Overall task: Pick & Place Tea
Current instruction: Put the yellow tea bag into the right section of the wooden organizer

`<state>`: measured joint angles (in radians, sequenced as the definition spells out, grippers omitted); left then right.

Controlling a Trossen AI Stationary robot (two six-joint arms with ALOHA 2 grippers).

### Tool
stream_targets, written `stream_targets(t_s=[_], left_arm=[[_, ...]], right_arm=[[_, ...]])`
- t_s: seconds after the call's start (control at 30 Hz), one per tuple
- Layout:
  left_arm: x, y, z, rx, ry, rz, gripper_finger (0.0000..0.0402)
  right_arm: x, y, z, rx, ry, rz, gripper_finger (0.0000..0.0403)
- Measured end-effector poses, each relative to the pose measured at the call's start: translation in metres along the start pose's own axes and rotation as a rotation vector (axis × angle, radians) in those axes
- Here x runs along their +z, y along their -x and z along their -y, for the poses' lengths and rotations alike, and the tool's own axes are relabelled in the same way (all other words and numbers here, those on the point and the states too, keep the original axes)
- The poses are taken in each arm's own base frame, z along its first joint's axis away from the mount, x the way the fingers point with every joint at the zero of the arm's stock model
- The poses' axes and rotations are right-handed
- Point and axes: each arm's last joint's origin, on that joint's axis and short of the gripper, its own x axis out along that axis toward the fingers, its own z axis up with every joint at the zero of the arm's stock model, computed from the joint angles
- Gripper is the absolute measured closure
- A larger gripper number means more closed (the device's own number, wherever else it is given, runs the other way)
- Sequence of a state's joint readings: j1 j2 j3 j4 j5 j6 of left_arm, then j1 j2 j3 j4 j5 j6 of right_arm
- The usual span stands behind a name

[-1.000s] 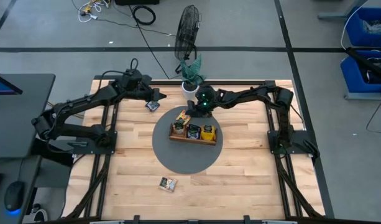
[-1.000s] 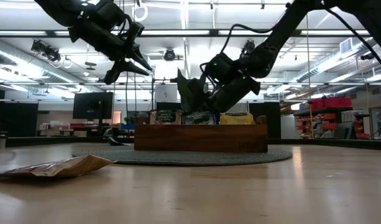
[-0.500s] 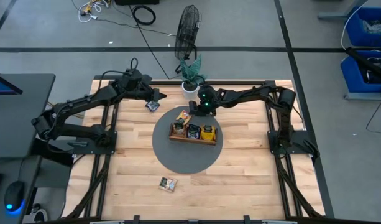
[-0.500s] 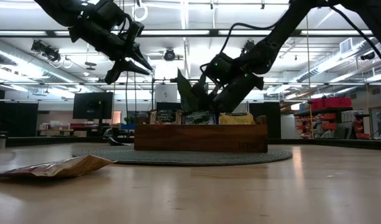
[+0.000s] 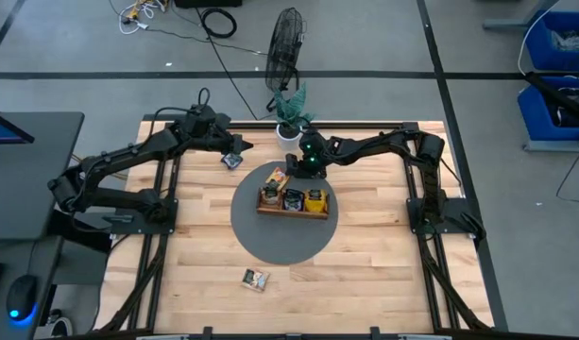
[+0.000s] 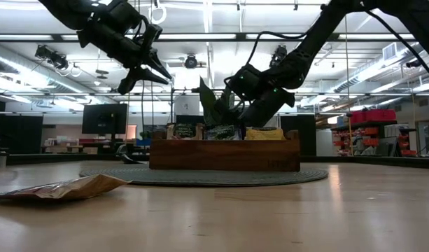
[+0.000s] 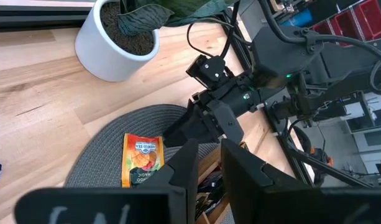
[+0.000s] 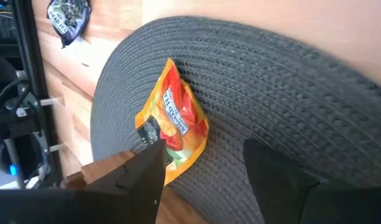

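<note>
The tabletop [image 5: 365,255] is pale butcher-block wood in narrow strips, smooth with a soft sheen that mirrors the ceiling lights in the low view. On it lies a round grey mat [image 8: 289,81] of coarse woven cloth, ribbed and matt. The tray [image 6: 224,155] is dark brown wood with a plain satin face. The orange-yellow sachet [image 8: 171,121] is glossy crinkled foil or plastic film; the dark sachet [image 5: 231,161] has the same shiny wrapper. The plant pot [image 7: 115,43] looks like smooth matt white ceramic or plastic. Both hands, left hand [image 7: 206,168] and right hand [image 8: 202,165], are matt black plastic or painted metal.
</note>
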<state>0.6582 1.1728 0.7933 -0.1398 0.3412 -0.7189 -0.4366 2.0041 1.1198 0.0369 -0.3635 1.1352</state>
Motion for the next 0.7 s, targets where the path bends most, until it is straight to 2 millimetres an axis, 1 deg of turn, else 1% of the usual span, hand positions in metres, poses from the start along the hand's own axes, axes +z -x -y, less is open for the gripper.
stream_targets(t_s=[0.23,0.7], left_arm=[[0.0000,0.0000,0.0000,0.000,0.000,0.000,0.0330],[0.0000,0.0000,0.0000,0.000,-0.009,0.000,0.0330]], right_arm=[[-0.0003,-0.0006,-0.0051,0.049,-0.014,-0.003,0.0182],[0.0007,-0.0026,-0.0031,0.034,-0.015,0.027,0.0182]])
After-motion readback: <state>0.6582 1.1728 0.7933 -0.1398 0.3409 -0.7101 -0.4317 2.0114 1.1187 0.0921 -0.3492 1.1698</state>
